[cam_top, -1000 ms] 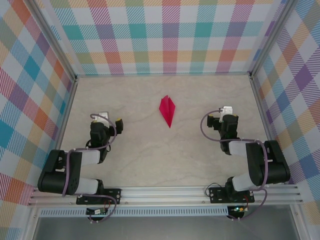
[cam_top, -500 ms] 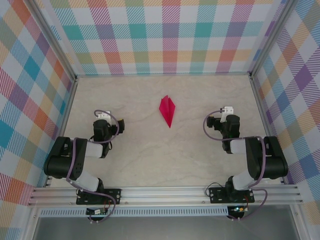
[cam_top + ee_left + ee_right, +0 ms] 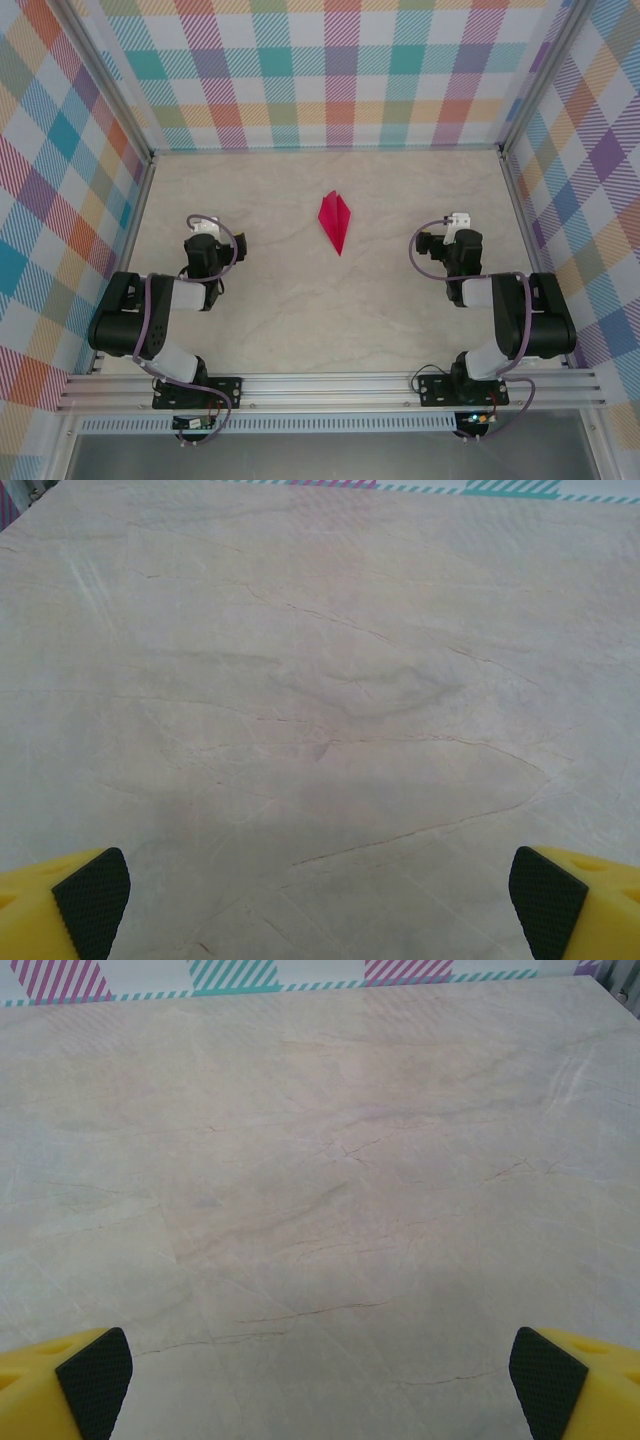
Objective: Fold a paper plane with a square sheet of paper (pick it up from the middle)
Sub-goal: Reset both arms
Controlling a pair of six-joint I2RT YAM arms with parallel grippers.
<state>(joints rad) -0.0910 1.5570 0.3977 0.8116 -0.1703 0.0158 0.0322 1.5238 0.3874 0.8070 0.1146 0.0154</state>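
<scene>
Magenta-pink paper, already creased into the slim pointed paper plane point(image 3: 335, 221), lies flat on the marbled beige counter point(image 3: 280, 310), about midway between the side walls and somewhat toward the far wall. Its sharp tip points toward the near edge, angled slightly right, and a centre crease runs along its length. Neither arm is in contact with it. Left end effector point(image 3: 208, 243) sits low over the counter, left of the plane and nearer the arm bases, well apart from the paper. Right end effector point(image 3: 452, 243) mirrors it on the right side, likewise well apart. Left wrist view: end effector point(image 3: 320, 905) spread wide, with the yellow fingers at the two bottom corners and the black textured pads point(image 3: 92, 902) facing inward. Bare counter lies between them, so nothing is held. Right wrist view: same arrangement, with the end effector point(image 3: 320, 1380) spread to full width and the pads point(image 3: 95, 1380) at the bottom corners. Veined counter surface fills the gap, so this one is empty too. Both wrist cameras look across the counter toward the plaid wall point(image 3: 340, 70), a strip of its striped pattern running along the top edge. Both arms are folded back, elbows near the aluminium rail point(image 3: 330, 385) at the near edge.
</scene>
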